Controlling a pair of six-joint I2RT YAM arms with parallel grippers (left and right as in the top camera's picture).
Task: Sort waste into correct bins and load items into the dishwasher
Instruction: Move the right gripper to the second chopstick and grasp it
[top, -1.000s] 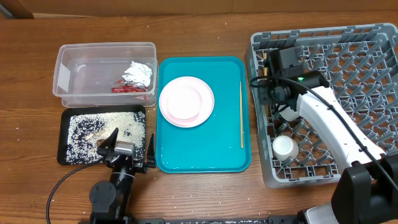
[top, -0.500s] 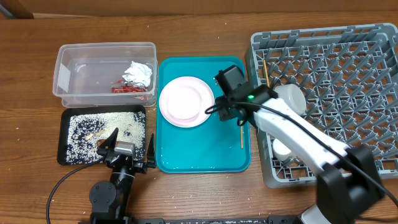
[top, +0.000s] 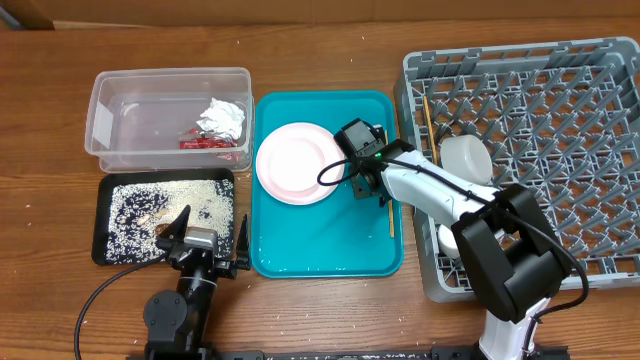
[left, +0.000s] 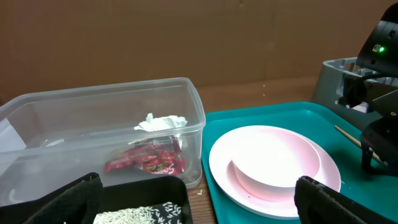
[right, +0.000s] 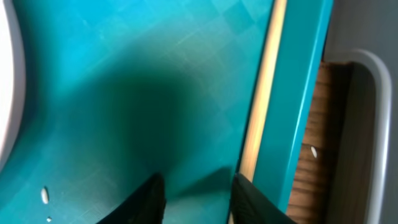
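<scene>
One wooden chopstick (top: 389, 218) flat on the teal tray (top: 320, 245), hard against its right rim, just right of centre in the overhead frame. In the right wrist view, the same chopstick (right: 262, 93) as a pale strip running top to bottom beside the raised teal edge, its lower end meeting the right-hand finger (right: 249, 200); touching or not, cannot tell. Right pincer (top: 372, 190) low over that strip of tray, fingers spread with bare teal between them and nothing pinched (right: 196, 190).

Second chopstick (top: 427, 115) already in the grey dish rack (top: 410, 75), along its left wall at upper right of the overhead frame. Just beside it among the pegs, the pale bowl (top: 465, 157); lower down near the rack's left wall, the small cup (top: 444, 238), partly hidden by the right arm.

On the left half of the teal tray, the white plate (top: 275, 185) with the smaller pink bowl (top: 290, 158) resting on top.

At upper left, the clear tub (top: 110, 120) holding the crumpled tissue (top: 222, 118) and, touching it below, the red-and-white wrapper (top: 205, 143). Directly beneath the tub, the black tray (top: 100, 250) covered in grainy food scraps (top: 150, 205).

Left pincer (top: 208, 235) at the black tray's lower right corner, fingers spread wide to both bottom corners of the left wrist view (left: 198, 183), empty.

All of it on a brown wooden surface (top: 330, 40).
</scene>
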